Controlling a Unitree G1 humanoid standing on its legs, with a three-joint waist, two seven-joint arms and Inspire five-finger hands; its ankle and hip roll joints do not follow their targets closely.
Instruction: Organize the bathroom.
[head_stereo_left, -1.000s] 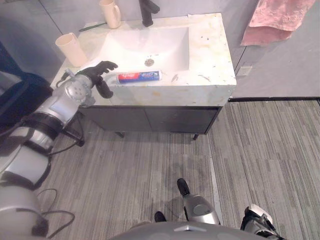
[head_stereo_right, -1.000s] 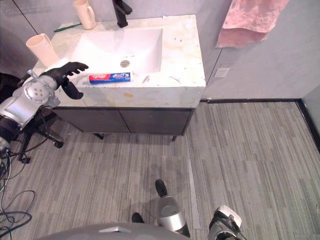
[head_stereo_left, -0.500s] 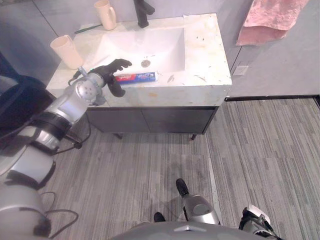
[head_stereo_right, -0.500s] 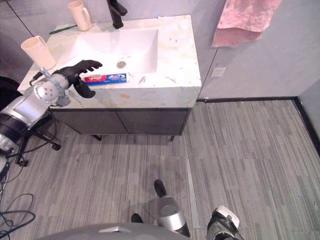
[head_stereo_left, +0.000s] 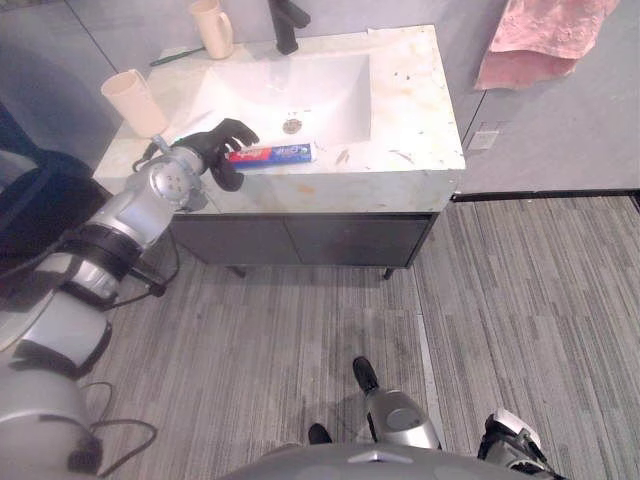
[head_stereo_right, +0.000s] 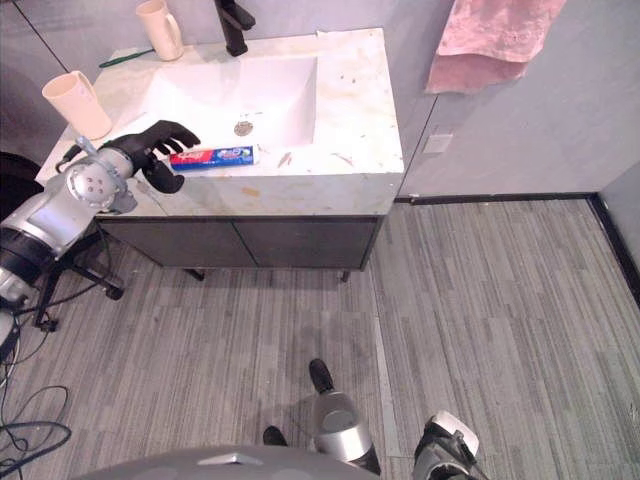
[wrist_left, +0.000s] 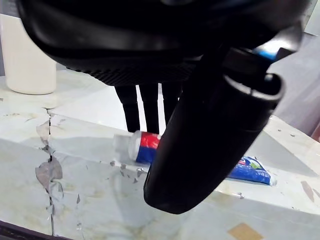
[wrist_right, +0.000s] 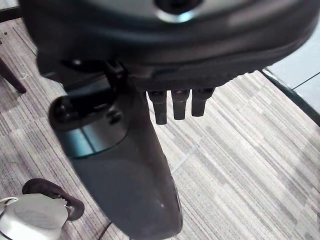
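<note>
— Left hand first: where is it, and how are its fingers?

— Over the near left part of the marble countertop, fingers straight and spread wide, thumb hanging down toward the front edge. It holds nothing. The fingertips reach to the left end of the toothpaste tube, and the head views do not settle whether they touch it.

— Does the wrist camera help?

— Somewhat. It looks along the hand, and past the thumb the tube's white cap end and red-and-blue body lie flat on the marble, with the fingers coming down just behind it — close, but contact still cannot be told.

— And the tube itself?

— Lying lengthwise along the near rim of the sink basin, just in front of the drain, cap end toward the hand.

— Farther out?

— A cream cup stands at the left edge of the counter, beyond the hand. At the far left corner a second cream mug stands beside a green toothbrush lying flat. The black faucet rises at the far side of the basin. A pink towel hangs on the wall to the right.

— The right hand?

— Its own wrist view shows the right hand with fingers straight and empty above the grey plank floor.
</note>
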